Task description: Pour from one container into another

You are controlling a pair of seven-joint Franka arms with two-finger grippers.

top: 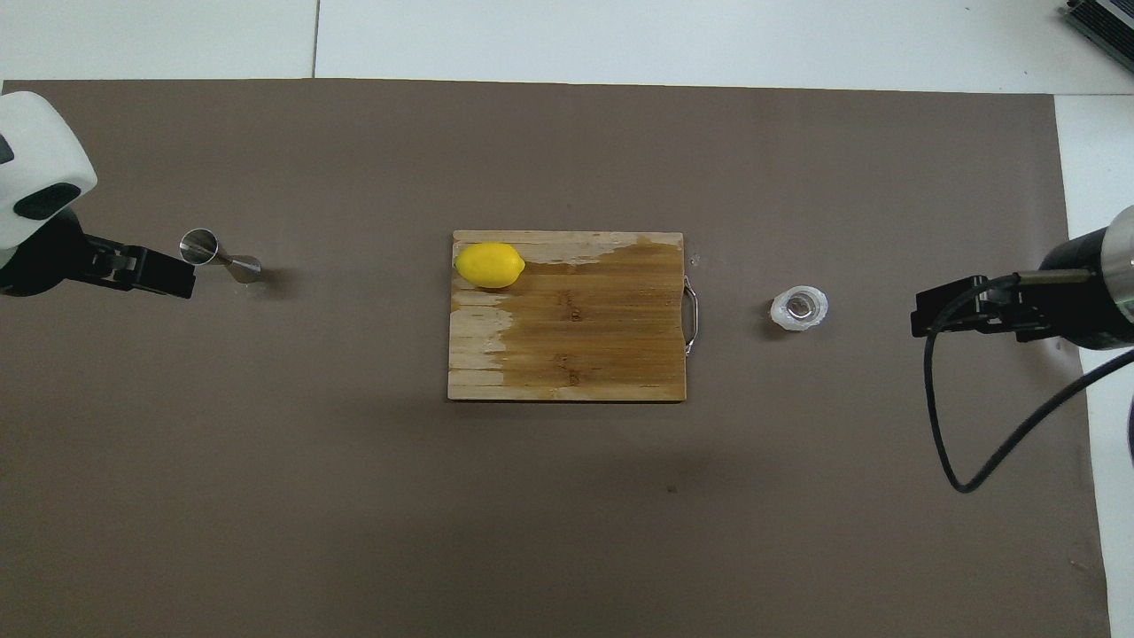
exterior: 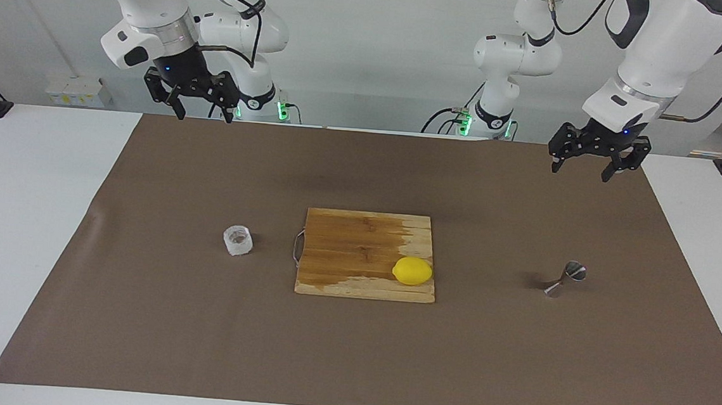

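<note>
Grippers hang open and empty, the right gripper (exterior: 201, 104) and left gripper (exterior: 594, 163) raised over the mat's (exterior: 137, 314) right and left sides. Toward the mat's right-arm edge stands the cup (exterior: 238, 240), probably light and crushable, best pinched gently across its textured sides; the jigger (exterior: 566, 278), slick steel and tippy, stands toward the left-arm edge, best gripped at its waist

1. My left arm comes down from its base with the white forearm angled toward the table's middle and the wrist bent so the hand points downward.
2. My left gripper (exterior: 583, 162) hangs high in the air at my left arm's end of the table, its two black fingers spread apart and empty.
3. My right arm mirrors that pose, the forearm sloping down and inward.
4. My right gripper (exterior: 202, 110) hangs raised at my right arm's end, fingers parted, holding nothing.
5. Both arms wait, touching nothing.
</note>
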